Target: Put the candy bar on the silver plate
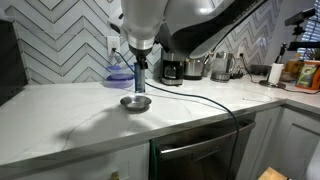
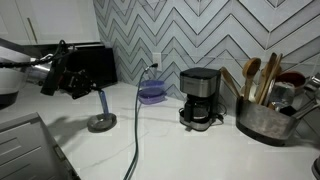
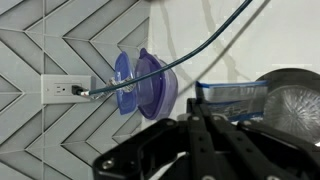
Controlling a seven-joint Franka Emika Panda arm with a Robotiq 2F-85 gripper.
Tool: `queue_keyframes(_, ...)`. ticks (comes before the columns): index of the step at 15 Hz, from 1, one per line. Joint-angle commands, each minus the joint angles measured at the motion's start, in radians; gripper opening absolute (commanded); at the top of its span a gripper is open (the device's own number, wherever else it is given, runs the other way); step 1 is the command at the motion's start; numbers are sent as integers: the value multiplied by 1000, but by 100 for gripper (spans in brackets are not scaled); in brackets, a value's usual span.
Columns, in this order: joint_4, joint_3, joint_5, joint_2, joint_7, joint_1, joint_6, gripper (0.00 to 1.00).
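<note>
My gripper (image 1: 140, 66) is shut on the candy bar (image 1: 141, 82), a bluish wrapped bar hanging upright from the fingers. Its lower end is right over the silver plate (image 1: 136, 101), touching it or just above; I cannot tell which. In an exterior view the gripper (image 2: 80, 82) holds the bar (image 2: 100, 103) over the plate (image 2: 101, 123). In the wrist view the closed fingers (image 3: 196, 122) grip the bar (image 3: 232, 100), and the shiny plate (image 3: 296, 108) lies beyond it.
A blue-purple bowl (image 2: 152, 92) stands by the wall outlet (image 3: 66, 89), also in the wrist view (image 3: 146, 85). A dark blue-green cable (image 2: 135, 140) runs across the white counter. A coffee maker (image 2: 200, 96) and a utensil pot (image 2: 266, 116) stand further along. A black appliance (image 2: 95, 62) is in the corner.
</note>
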Motion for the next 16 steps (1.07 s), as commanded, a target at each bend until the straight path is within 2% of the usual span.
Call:
queue_keyframes(1, -42, 19, -7, -15, 18, 3, -31, 0)
queue_keyframes(6, -66, 37, -14, -5, 45, 1, -35, 0)
queue_keyframes(15, -66, 93, -109, 27, 217, -5, -95, 0)
queue_keyframes(16, -65, 38, -121, 40, 226, 63, -125, 0)
